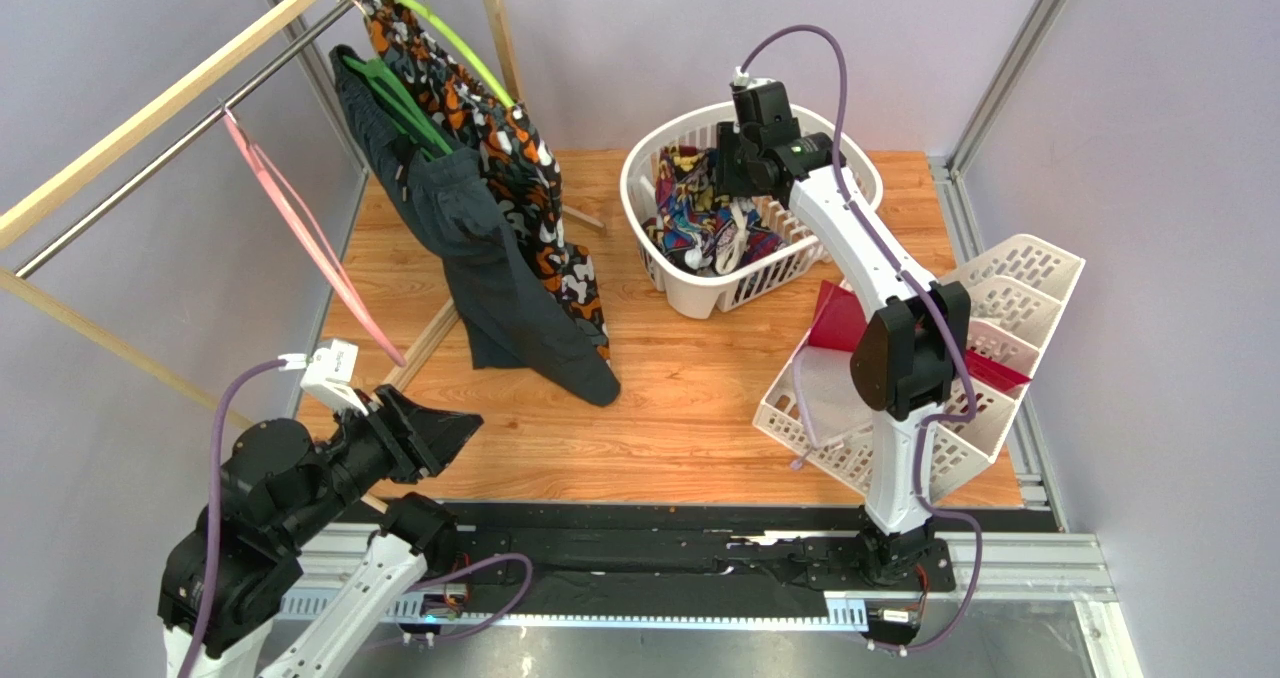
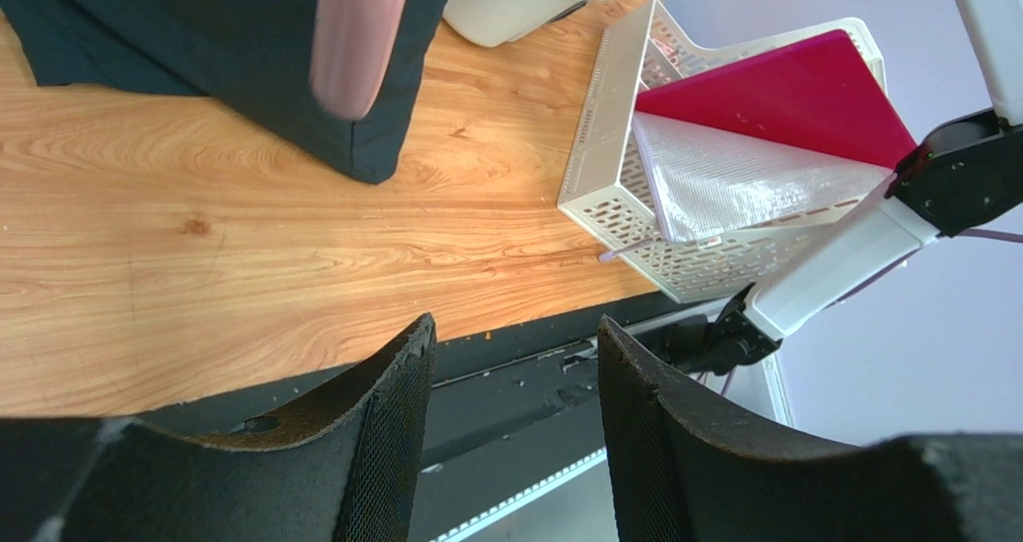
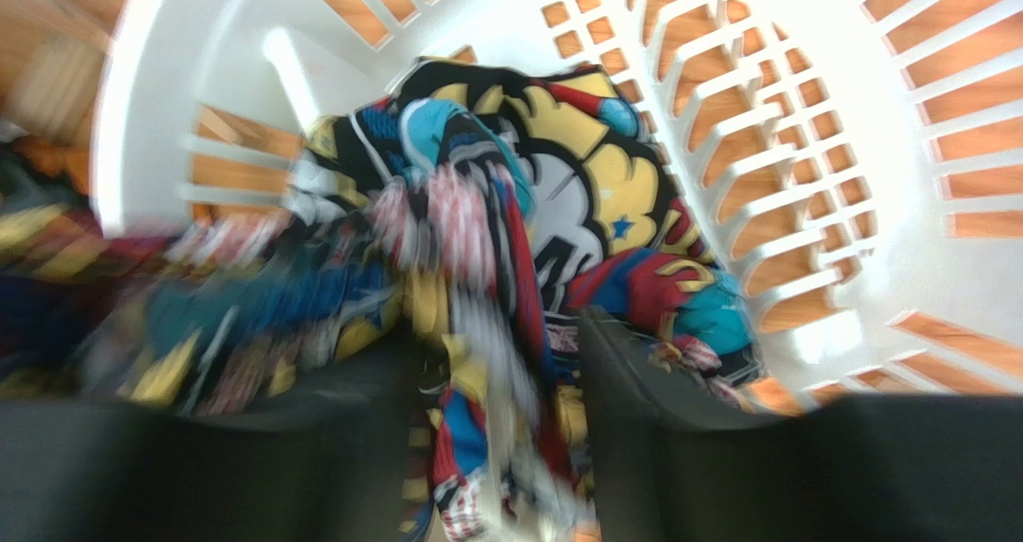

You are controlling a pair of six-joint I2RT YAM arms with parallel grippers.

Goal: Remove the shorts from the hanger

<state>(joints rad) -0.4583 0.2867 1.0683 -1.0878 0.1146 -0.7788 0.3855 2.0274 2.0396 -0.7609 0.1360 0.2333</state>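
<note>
The shorts (image 1: 694,213), in a busy blue, teal, red and yellow print, lie bunched in the white laundry basket (image 1: 706,296). My right gripper (image 1: 739,183) hangs over the basket. In the right wrist view its jaws (image 3: 498,326) stand apart with blurred folds of the shorts (image 3: 564,194) between them. The pink hanger (image 1: 301,228) hangs bare from the metal rail at the left; its lower end shows blurred in the left wrist view (image 2: 358,38). My left gripper (image 1: 458,426) is open and empty (image 2: 514,326), raised over the table's front left, just below and to the right of the hanger.
A dark charcoal garment (image 1: 496,273) on a dark green hanger and an orange-black-white garment (image 1: 526,183) on a light green hanger hang from the rail. A white slotted rack (image 1: 1007,281) with a red folder (image 2: 793,86) stands at the right edge.
</note>
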